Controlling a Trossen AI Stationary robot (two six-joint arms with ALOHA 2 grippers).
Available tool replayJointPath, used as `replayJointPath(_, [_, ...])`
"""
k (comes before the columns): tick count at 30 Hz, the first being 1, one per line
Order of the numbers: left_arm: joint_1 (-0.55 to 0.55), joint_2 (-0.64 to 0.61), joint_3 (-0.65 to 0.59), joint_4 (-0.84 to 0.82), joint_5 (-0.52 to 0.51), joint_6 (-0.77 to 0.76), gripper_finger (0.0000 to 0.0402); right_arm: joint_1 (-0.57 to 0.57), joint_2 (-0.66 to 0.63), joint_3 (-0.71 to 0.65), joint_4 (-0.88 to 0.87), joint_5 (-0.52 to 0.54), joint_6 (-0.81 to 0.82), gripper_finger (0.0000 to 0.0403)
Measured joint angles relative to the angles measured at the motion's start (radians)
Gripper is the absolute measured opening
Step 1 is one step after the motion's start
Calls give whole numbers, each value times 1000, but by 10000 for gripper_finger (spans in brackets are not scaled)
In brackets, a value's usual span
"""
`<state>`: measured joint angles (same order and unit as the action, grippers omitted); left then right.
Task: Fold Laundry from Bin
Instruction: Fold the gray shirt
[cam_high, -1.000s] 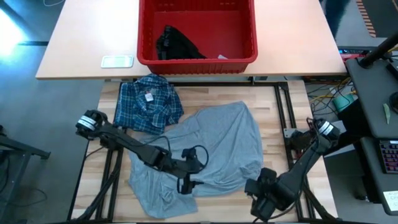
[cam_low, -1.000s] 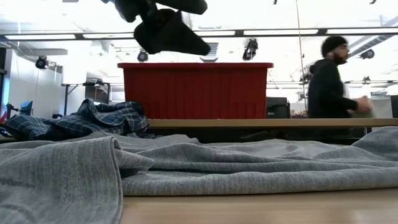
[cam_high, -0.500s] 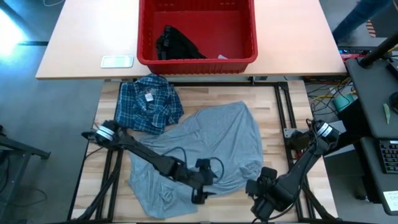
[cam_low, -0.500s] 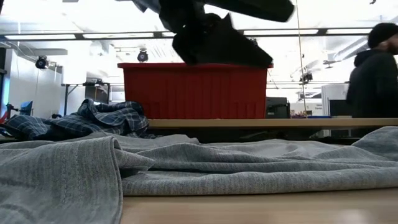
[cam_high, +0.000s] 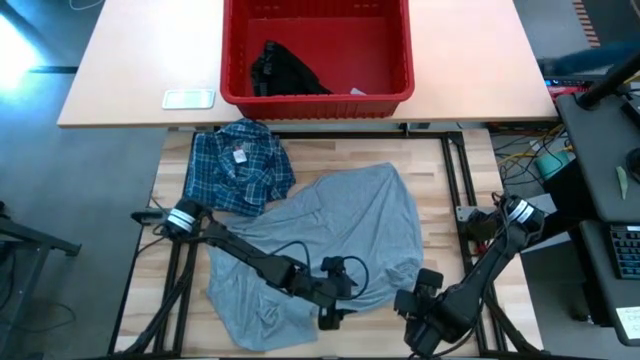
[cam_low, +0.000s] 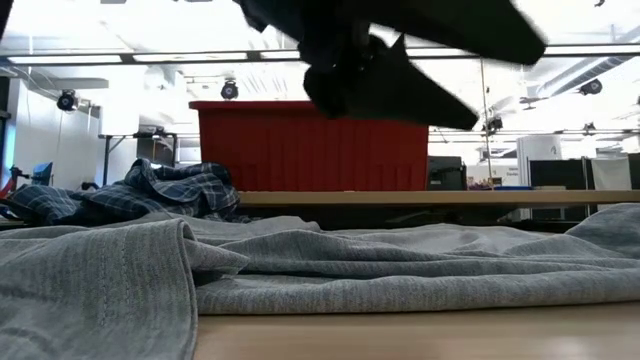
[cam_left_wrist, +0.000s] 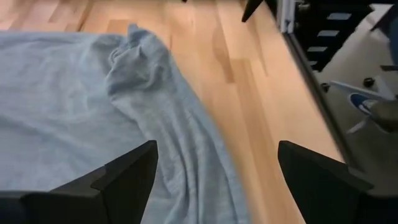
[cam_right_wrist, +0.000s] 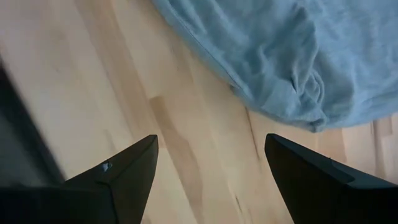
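Hands (cam_left_wrist: 214, 180) wide open, holding nothing

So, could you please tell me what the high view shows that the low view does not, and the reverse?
Only the high view shows the small black garment inside the red bin, and the right gripper at the table's near edge. Only the low view shows the room's ceiling lights beyond the table. Both share the grey T-shirt, the plaid shirt, the bin and the left gripper above the T-shirt.
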<state>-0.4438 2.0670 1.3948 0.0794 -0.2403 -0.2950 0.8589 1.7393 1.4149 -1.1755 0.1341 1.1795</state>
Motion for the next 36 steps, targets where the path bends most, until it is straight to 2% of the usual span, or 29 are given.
replayJointPath(4, [0,19,-29,6,-22,-11,316,-6,0,-52,5,39,3,284])
replayJointPath(10, [-19,85,-23,-46,21,-82,311,-60,0,-185,91,76,-145,256])
replayJointPath(15, [-53,73,-55,-58,23,-151,310,-118,0,-237,276,76,-303,194])
replayJointPath(19, [-83,34,-110,-83,18,-215,310,-135,0,-316,364,66,-318,135])
replayJointPath(22, [-101,-15,-161,-115,5,-252,310,-147,0,-341,451,-2,-307,88])
replayJointPath(26, [-107,-90,-221,-115,4,-266,310,-140,0,-329,540,-157,-289,21])
replayJointPath(29, [-109,-135,-259,-113,18,-264,310,-125,0,-273,552,-264,-243,14])
replayJointPath(32, [-111,-164,-278,-112,24,-264,310,-117,0,-192,622,-319,-169,14])
replayJointPath(34, [-111,-170,-279,-73,23,-254,310,-113,0,-147,719,-341,-113,23])
replayJointPath(36, [-105,-158,-275,-14,24,-245,310,-114,-2,-120,730,-399,-61,46])
